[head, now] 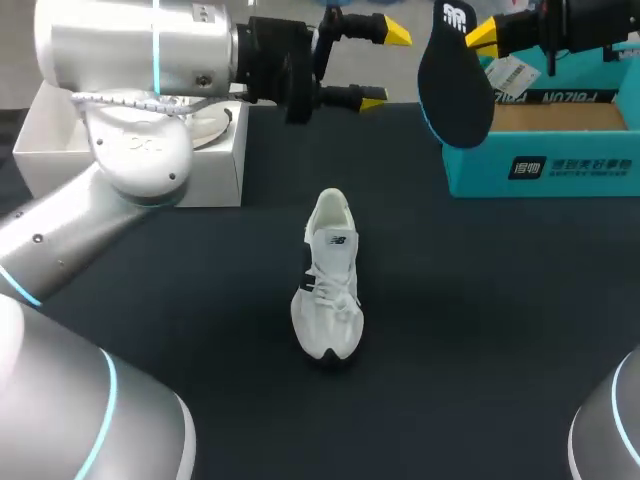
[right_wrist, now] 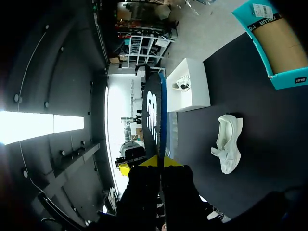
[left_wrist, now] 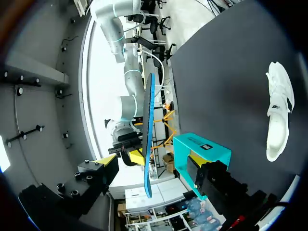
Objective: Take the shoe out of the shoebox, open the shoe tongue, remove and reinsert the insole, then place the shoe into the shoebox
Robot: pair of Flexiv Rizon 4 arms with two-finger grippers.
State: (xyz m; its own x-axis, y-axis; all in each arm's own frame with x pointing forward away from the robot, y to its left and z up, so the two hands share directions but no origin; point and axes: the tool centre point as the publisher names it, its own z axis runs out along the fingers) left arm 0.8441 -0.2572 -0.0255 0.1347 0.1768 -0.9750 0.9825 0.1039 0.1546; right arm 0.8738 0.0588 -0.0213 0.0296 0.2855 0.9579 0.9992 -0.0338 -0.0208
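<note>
In the head view the shoe stood mid-table with bare dark table all around it. Along the far edge sat the teal shoebox and, well apart, a white box. Between them the left gripper hung wide open and empty. The right gripper pinched the insole over the shoebox's corner.

In the left wrist view the insole showed edge-on beside the shoebox.

In the right wrist view the insole rose from the clamped fingers.
</note>
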